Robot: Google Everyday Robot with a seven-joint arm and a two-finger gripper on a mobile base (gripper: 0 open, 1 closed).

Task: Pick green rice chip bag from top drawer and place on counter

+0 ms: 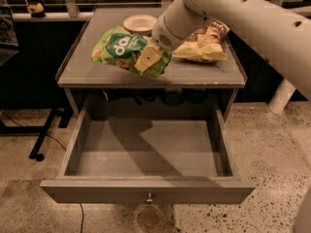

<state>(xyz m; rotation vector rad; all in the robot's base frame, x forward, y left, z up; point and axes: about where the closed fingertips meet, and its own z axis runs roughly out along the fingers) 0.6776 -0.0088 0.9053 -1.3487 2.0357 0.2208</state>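
Note:
My gripper is shut on the green rice chip bag and holds it above the front left part of the counter. One pale finger lies across the bag's right side. The bag is crinkly green with a dark green oval and white letters. The top drawer stands pulled out below the counter, and its inside shows no objects. Its small metal knob is at the middle of the front panel.
A yellow-and-brown chip bag lies on the counter's right side. A pale bowl sits at the counter's back. My big white arm crosses from the upper right. A black stand leg is on the floor at left.

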